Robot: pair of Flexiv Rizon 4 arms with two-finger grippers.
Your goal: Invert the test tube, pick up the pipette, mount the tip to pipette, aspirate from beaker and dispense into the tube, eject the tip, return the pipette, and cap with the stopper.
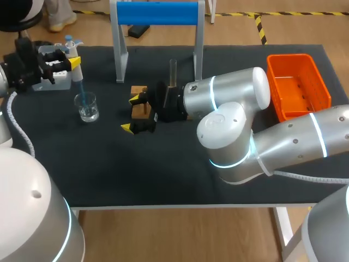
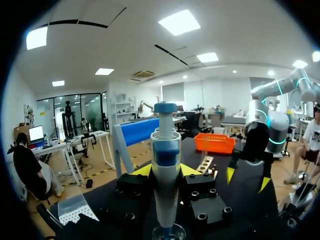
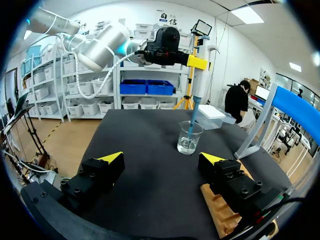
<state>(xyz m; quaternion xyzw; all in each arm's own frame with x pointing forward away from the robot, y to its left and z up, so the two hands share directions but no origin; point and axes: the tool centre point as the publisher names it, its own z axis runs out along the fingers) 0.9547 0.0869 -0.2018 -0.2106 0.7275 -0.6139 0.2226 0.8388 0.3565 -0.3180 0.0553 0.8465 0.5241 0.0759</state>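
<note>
- Left gripper (image 1: 73,61): at the table's (image 1: 163,180) back left, fingers clamped on the pipette (image 2: 165,150), which stands upright.
- Pipette tip (image 1: 82,90): blue, dipping into the beaker (image 1: 87,107).
- Beaker: glass, holds clear liquid, stands on the black mat under the left gripper.
- Right gripper (image 1: 131,114): mid-table, fingers wide apart and holding nothing, pointing toward the beaker, just beside the wooden rack (image 1: 138,90).
- Test tube (image 1: 173,71): upright, behind the right gripper.
- Orange basket (image 1: 297,82): back right.

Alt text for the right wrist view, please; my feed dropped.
The left arm's jaws hold the pipette upright, its tip dipped into the beaker ahead. The right jaws stand open and empty, a wooden rack beside them.
</note>
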